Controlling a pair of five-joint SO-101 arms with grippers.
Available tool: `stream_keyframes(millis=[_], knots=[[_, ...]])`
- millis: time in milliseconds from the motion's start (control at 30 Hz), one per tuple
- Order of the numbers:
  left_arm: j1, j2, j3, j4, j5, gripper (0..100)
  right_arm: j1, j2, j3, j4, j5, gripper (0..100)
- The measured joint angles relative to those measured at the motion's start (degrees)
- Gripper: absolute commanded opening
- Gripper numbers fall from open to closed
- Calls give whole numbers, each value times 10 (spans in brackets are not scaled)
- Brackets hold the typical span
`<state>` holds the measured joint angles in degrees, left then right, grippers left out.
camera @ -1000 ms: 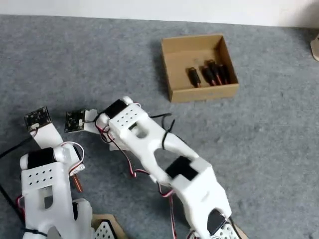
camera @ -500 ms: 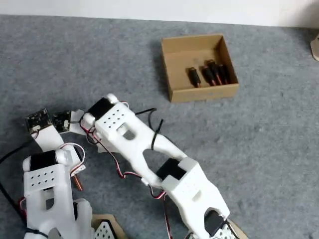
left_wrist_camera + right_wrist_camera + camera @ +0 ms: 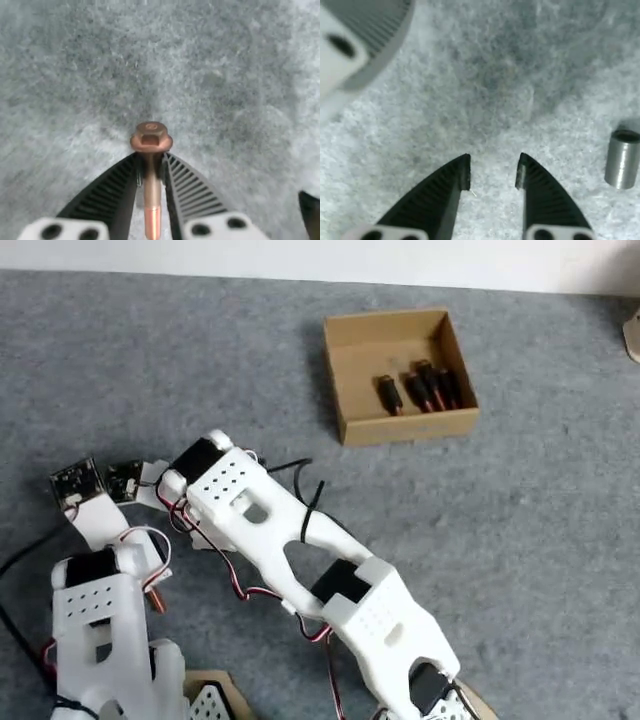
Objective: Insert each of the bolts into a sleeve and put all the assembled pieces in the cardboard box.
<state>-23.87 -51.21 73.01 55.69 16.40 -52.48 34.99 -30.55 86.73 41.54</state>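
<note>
While three or perhaps four assembled pieces (image 3: 420,388) lie in the cardboard box (image 3: 408,427), one copper bolt (image 3: 151,142) sits clamped in the left gripper (image 3: 151,160) and one grey sleeve (image 3: 622,159) stands upright on the carpet (image 3: 520,540), both well away from the box. Since a second ago the right arm (image 3: 260,515) has swung further from the box; it stretches low, the right gripper (image 3: 493,172) parted and empty
</note>
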Motion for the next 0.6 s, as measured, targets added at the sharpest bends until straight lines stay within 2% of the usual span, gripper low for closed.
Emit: stream_keyframes(millis=[133,467,600], knots=[[0,-2,13,-35,0,6,0,4,-1,3,0,155],[0,-4,12,-47,0,9,0,5,-76,40,0,155],[0,-11,12,-47,0,9,-1,5,-86,40,32,155]])
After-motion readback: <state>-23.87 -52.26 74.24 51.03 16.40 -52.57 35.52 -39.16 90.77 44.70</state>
